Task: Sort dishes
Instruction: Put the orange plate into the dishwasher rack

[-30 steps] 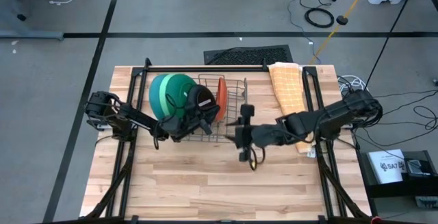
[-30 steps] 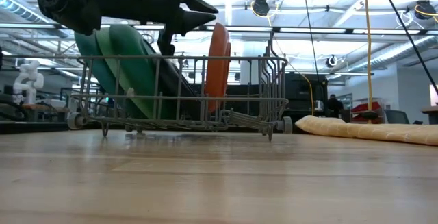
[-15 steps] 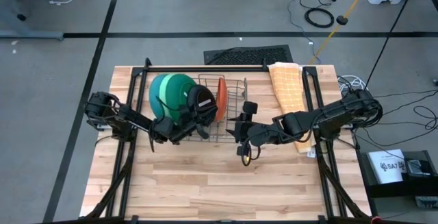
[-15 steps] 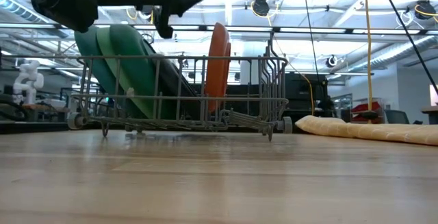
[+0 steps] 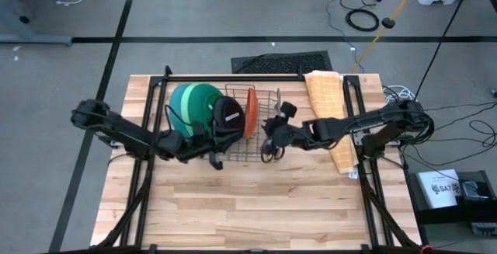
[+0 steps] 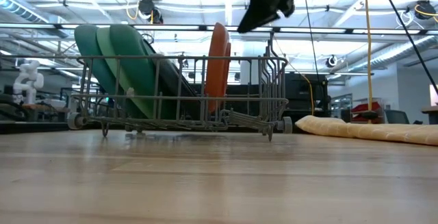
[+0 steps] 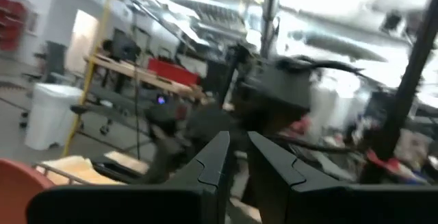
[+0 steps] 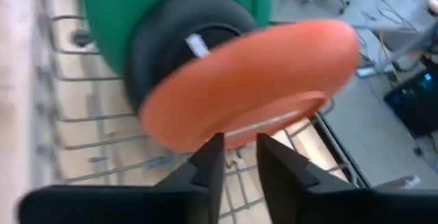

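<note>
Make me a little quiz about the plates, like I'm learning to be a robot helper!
1. True or false: the orange plate stands on edge in the rack.
2. Where is the cloth? A: inside the rack. B: on the table, beside the rack. C: on the floor.
3. Fill in: between the dark green plate and the orange plate sits the ___ plate.

Key: 1 true. 2 B. 3 black plate.
</note>
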Action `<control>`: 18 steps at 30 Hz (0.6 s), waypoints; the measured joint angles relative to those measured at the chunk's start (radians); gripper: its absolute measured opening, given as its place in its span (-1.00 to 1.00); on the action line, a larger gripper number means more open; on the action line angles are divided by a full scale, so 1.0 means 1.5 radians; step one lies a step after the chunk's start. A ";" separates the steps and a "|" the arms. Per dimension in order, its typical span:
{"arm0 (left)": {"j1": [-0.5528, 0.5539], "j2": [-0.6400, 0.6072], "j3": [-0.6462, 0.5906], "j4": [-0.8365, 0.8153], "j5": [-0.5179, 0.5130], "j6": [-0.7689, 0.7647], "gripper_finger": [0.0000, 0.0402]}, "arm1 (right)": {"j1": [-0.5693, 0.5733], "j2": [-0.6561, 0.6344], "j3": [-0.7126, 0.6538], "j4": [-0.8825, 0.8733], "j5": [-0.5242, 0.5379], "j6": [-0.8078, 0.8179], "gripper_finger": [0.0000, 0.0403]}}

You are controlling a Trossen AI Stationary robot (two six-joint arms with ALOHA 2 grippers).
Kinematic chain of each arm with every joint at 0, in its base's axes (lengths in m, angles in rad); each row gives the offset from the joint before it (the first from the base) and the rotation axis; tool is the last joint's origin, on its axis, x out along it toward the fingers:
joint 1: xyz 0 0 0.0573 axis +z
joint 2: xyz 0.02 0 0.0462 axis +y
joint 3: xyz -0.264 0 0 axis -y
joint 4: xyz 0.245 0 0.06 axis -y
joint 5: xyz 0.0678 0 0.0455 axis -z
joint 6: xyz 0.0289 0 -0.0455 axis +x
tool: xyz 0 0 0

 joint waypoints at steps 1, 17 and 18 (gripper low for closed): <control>-0.007 -0.019 0.000 -0.029 0.004 0.001 -0.70 | -0.011 0.000 -0.005 0.006 0.000 0.004 -0.70; -0.130 -0.233 0.000 -0.325 -0.098 0.075 -0.70 | -0.124 0.039 -0.014 0.109 -0.089 -0.063 -0.99; -0.137 -0.240 0.000 -0.332 -0.109 0.081 -0.70 | -0.127 0.050 -0.014 0.114 -0.095 -0.070 -0.99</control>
